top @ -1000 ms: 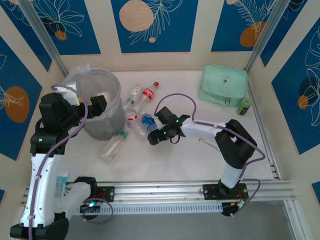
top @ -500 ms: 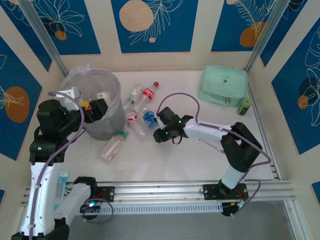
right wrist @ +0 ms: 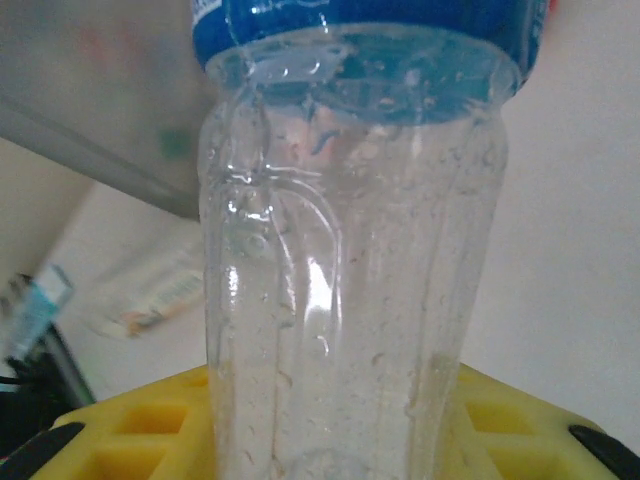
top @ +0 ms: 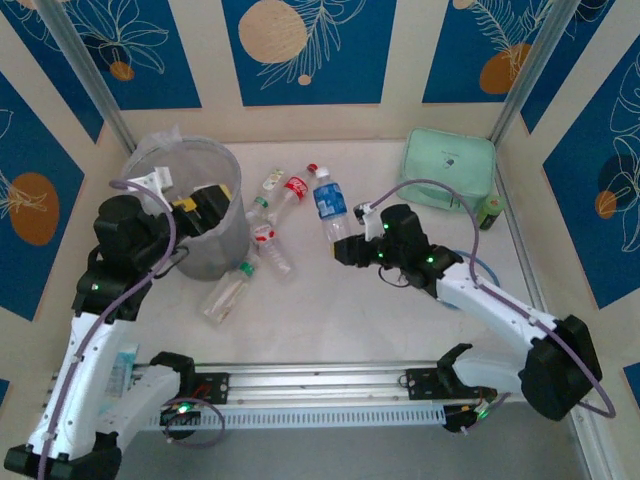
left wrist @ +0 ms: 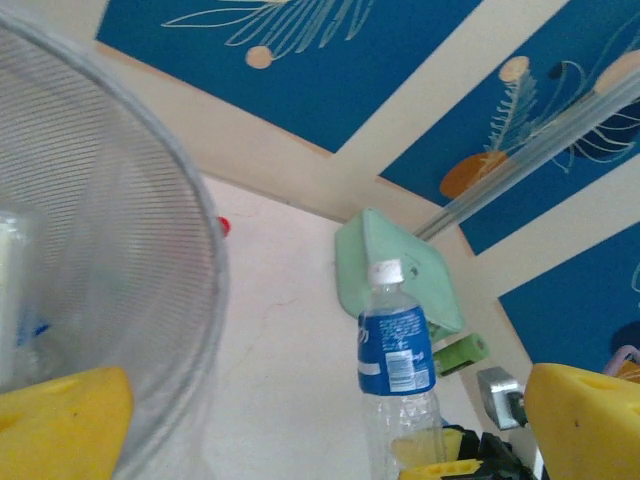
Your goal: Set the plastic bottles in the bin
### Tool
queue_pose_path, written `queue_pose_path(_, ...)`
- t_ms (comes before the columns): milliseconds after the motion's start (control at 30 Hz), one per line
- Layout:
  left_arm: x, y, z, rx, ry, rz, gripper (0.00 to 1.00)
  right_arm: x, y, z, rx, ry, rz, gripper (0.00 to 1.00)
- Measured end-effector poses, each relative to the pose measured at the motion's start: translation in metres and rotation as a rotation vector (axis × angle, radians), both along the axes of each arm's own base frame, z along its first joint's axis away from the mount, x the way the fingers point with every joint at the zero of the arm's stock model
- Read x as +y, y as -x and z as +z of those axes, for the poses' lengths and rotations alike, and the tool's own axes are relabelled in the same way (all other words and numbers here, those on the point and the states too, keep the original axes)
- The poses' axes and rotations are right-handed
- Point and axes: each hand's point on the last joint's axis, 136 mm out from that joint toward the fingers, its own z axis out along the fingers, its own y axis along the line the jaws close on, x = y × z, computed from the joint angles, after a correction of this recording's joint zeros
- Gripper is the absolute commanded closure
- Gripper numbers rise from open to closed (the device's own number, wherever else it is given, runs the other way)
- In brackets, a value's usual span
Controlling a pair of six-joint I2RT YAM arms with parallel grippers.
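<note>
Clamped low on a blue-labelled bottle [top: 327,203], my right gripper [top: 345,247] has it by the clear ribbed part near the base, yellow pads [right wrist: 490,425] pressed to either side. The bottle is up off the table [top: 350,320], roughly upright with its white cap on top, out in the middle and well apart from the bin [top: 215,245].

It looks empty, so I judge it very light. The wall is thin and would buckle under a hard squeeze, and the smooth plastic could slide. The ribs down low give the best bite, so this grip suits it.

Between the bottle and the bin, loose bottles [top: 268,236] lie scattered on the table, one with a green cap [top: 226,290] just beside the bin's foot. A carry has to pass above them and above the rim. My left gripper [top: 205,203] hangs spread wide and empty at the bin's near right edge, taking up part of the mouth, so the far side looks freer. The mint case [top: 447,167] and green can [top: 487,211] sit off to the right, out of the way.
</note>
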Motion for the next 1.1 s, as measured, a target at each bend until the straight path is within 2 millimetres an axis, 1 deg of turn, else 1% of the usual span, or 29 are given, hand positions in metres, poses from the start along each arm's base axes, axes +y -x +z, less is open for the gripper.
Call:
queue_pose_path(67, -0.014, -0.004, 0.003, -0.006, 0.009, -0.027, 0.01, 0.006, 0.005, 0.018, -0.034, -0.061, 0.035, 0.82)
queue_pose_path(167, -0.042, -0.012, 0.008, -0.015, 0.017, -0.081, 0.01, 0.01, 0.015, 0.031, -0.076, -0.118, 0.072, 0.87)
queue_pose_path(233, -0.062, -0.019, 0.006, -0.013, 0.017, -0.118, 0.01, 0.011, 0.023, 0.033, -0.091, -0.139, 0.095, 0.9)
queue_pose_path(367, -0.103, -0.032, -0.011, 0.022, 0.014, -0.188, 0.01, 0.017, 0.035, 0.033, -0.096, -0.156, 0.145, 0.93)
queue_pose_path(467, -0.127, -0.036, -0.018, 0.034, 0.01, -0.228, 0.02, 0.021, 0.04, 0.033, -0.108, -0.163, 0.175, 0.94)
queue_pose_path(533, -0.141, -0.038, -0.018, 0.034, 0.007, -0.248, 0.03, 0.023, 0.044, 0.033, -0.122, -0.168, 0.192, 0.94)
queue_pose_path(567, -0.146, -0.039, -0.018, 0.03, 0.009, -0.256, 0.06, 0.023, 0.046, 0.034, -0.128, -0.171, 0.202, 0.94)
queue_pose_path(667, -0.156, -0.042, -0.017, 0.023, 0.016, -0.265, 0.16, 0.025, 0.05, 0.04, -0.154, -0.182, 0.227, 0.94)
queue_pose_path(867, -0.157, -0.051, -0.022, 0.023, 0.009, -0.237, 0.22, 0.029, 0.055, 0.043, -0.172, -0.187, 0.255, 0.94)
queue_pose_path(933, -0.156, -0.053, -0.023, 0.022, 0.003, -0.223, 0.3, 0.03, 0.057, 0.043, -0.175, -0.189, 0.264, 0.94)
queue_pose_path(1100, -0.155, -0.06, -0.024, 0.013, -0.001, -0.198, 0.55, 0.034, 0.06, 0.042, -0.178, -0.184, 0.283, 0.92)
